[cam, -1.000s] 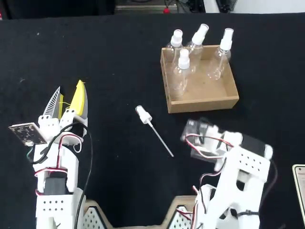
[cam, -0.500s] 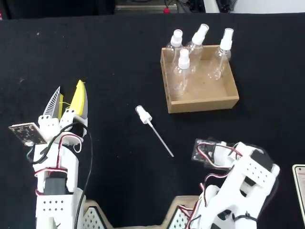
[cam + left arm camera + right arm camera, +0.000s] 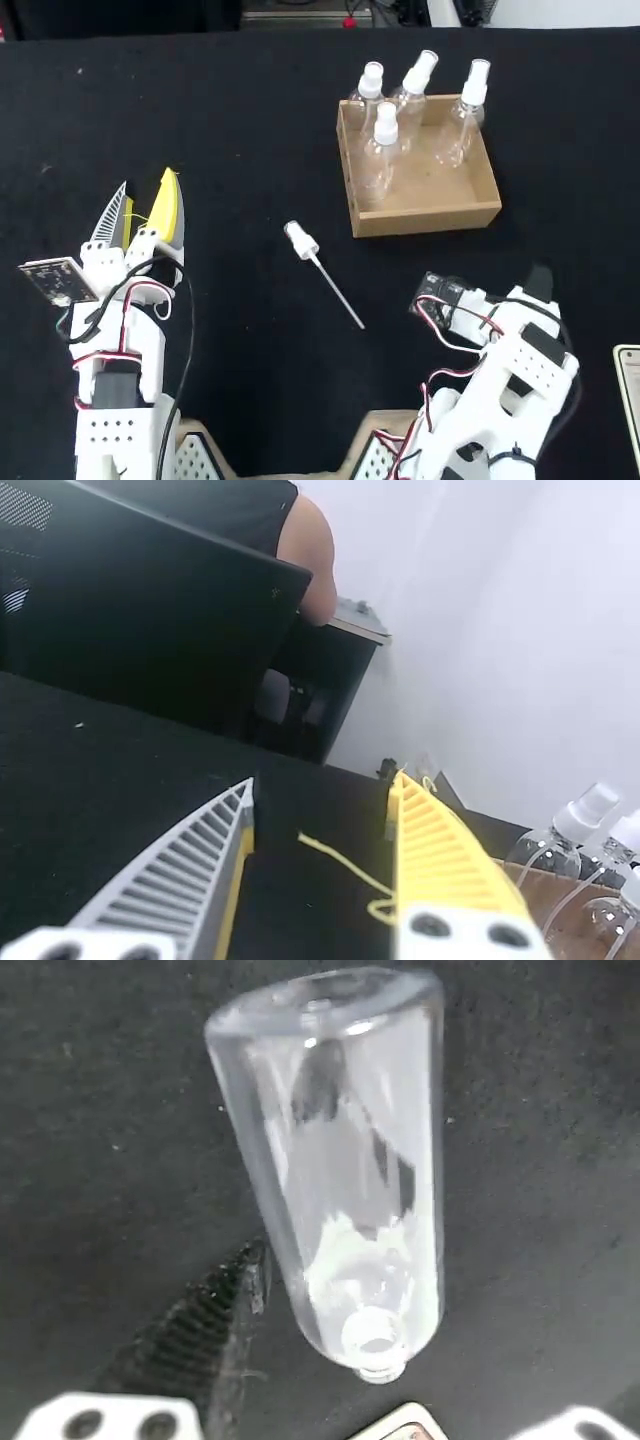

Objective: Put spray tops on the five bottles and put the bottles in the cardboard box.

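Black tabletop (image 3: 200,100): right gripper (image 3: 330,1330), near cardboard box (image 3: 425,218), opens by uncapped fifth bottle (image 3: 340,1180); left gripper (image 3: 146,195) gapes empty. Next, presumably: fit loose spray top (image 3: 300,240).

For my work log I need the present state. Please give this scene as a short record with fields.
capped bottles: four, inside the cardboard box, each with a spray top
loose spray top: lying on the table between the arms, tube toward the right arm
uncapped bottle: neck open, close before the right wrist camera
left pincer: open, holding nothing
left to do: one top, one bottle
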Tool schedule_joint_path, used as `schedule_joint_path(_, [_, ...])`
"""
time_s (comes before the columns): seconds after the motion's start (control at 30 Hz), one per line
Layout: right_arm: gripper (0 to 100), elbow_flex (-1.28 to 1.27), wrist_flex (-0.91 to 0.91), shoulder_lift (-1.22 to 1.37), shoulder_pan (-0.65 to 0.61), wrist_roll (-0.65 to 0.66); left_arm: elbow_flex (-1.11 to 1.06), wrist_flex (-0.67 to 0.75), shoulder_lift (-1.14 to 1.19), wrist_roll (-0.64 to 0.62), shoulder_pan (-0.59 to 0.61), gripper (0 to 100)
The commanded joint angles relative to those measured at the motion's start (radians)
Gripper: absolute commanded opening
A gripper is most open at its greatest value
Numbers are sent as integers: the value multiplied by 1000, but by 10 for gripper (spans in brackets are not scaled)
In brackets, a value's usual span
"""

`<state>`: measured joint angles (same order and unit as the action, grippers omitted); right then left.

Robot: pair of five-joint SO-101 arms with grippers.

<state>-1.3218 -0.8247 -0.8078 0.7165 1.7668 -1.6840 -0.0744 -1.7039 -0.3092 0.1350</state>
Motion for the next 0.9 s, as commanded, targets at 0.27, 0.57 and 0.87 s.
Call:
schedule_joint_path(0.27, [559, 440, -347, -28, 11, -603, -21, 25, -5, -8, -12, 209])
schedule_joint_path(0.57, [213, 476, -497, -27, -26, -927, -21, 25, -5, -8, -12, 209])
schedule_joint_path(0.87, [209, 476, -720, -28, -51, -1315, -21, 25, -5, -8, -12, 209])
